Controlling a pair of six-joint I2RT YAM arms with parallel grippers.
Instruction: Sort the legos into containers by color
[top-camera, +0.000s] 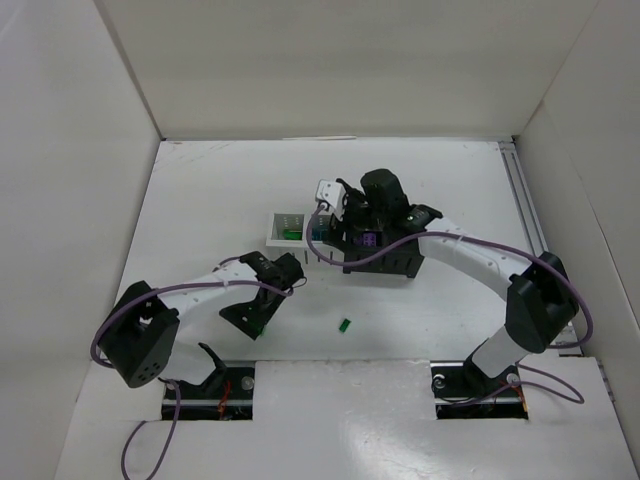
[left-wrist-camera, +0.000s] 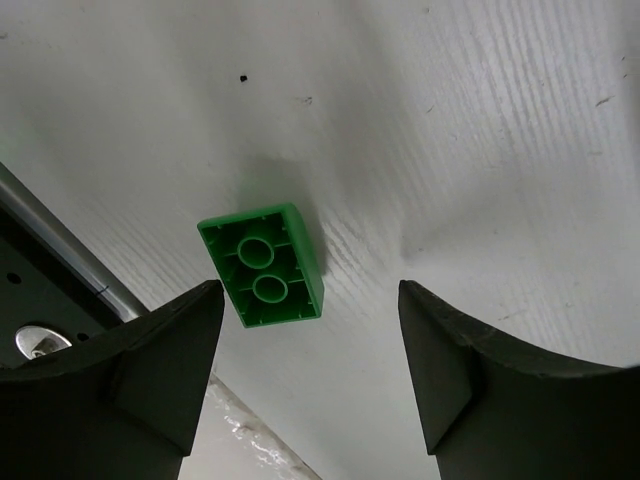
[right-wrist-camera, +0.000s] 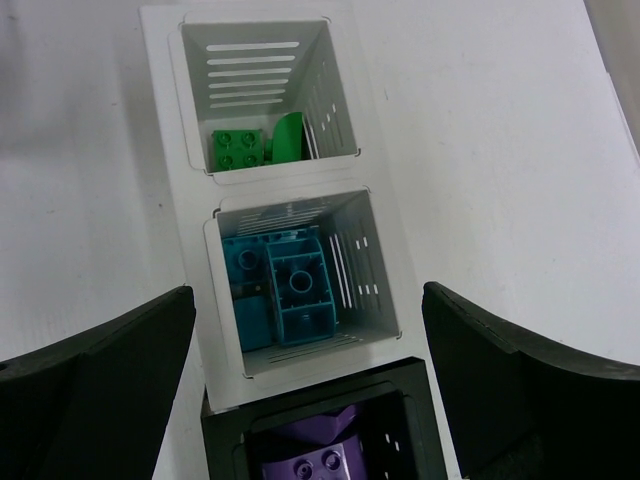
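A green lego (left-wrist-camera: 262, 266) lies upside down on the white table just ahead of my left gripper (left-wrist-camera: 310, 288), nearer its left finger. The left gripper (top-camera: 255, 318) is open, empty and low over the table. Another green lego (top-camera: 344, 324) lies loose to its right. My right gripper (top-camera: 345, 238) is open and empty above the row of containers. Under the right gripper (right-wrist-camera: 307, 290), one white container (right-wrist-camera: 268, 70) holds green legos (right-wrist-camera: 238, 150), another white container (right-wrist-camera: 375, 290) holds teal legos (right-wrist-camera: 298, 285), and a black container (right-wrist-camera: 225, 435) holds purple legos (right-wrist-camera: 320, 460).
The containers stand in a row mid-table (top-camera: 345, 245), with more black container (top-camera: 400, 262) to the right. White walls enclose the table. The table's near edge and a metal rail (left-wrist-camera: 60, 250) lie close to the left gripper.
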